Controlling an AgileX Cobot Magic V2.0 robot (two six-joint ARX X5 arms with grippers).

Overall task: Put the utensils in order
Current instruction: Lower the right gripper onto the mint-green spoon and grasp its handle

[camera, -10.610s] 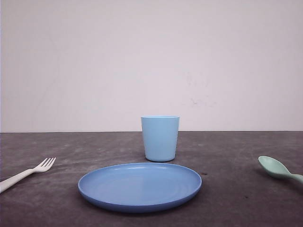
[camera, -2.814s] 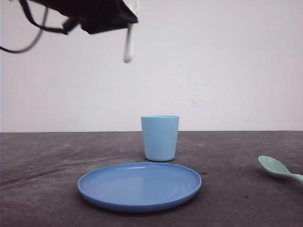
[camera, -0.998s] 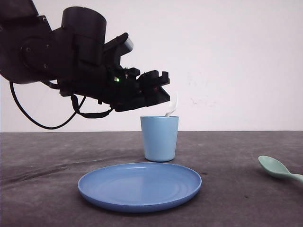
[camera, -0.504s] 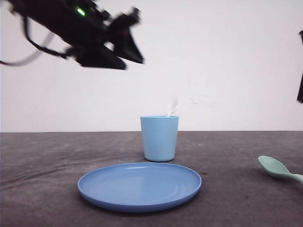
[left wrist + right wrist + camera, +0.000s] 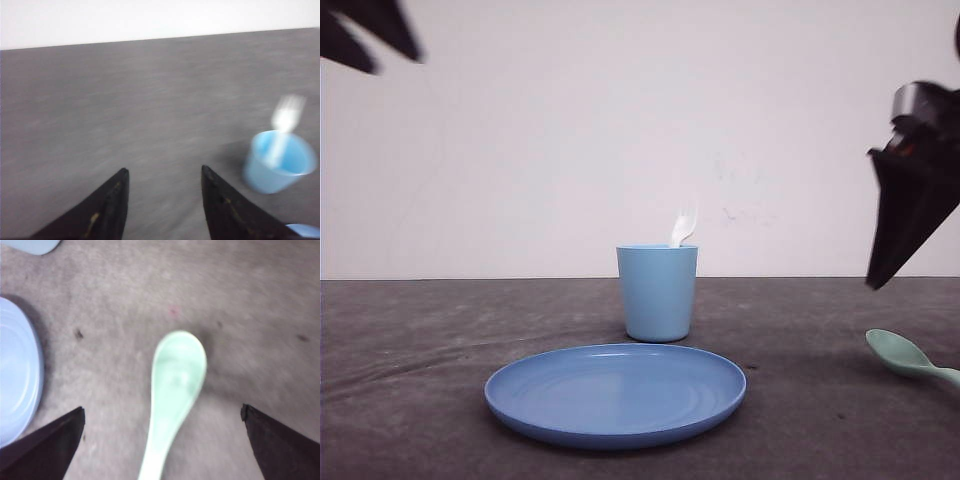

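The white fork (image 5: 682,226) stands in the light blue cup (image 5: 658,292) with its tines sticking up above the rim; the left wrist view has the fork (image 5: 282,125) and cup (image 5: 279,162) blurred. The mint-green spoon (image 5: 903,357) lies on the table at the far right. My right gripper (image 5: 162,412) is open above the spoon (image 5: 175,385), which lies between its two fingers without touching them. In the front view one right finger (image 5: 910,205) hangs over the spoon. My left gripper (image 5: 163,171) is open and holds nothing, up at the top left.
A blue round plate (image 5: 616,392) lies in front of the cup, and its edge (image 5: 17,375) is beside the spoon. The dark grey table runs back to a white wall.
My left gripper has let go of the fork in the cup and pulled up and away to the left. My right arm has come down over the spoon.
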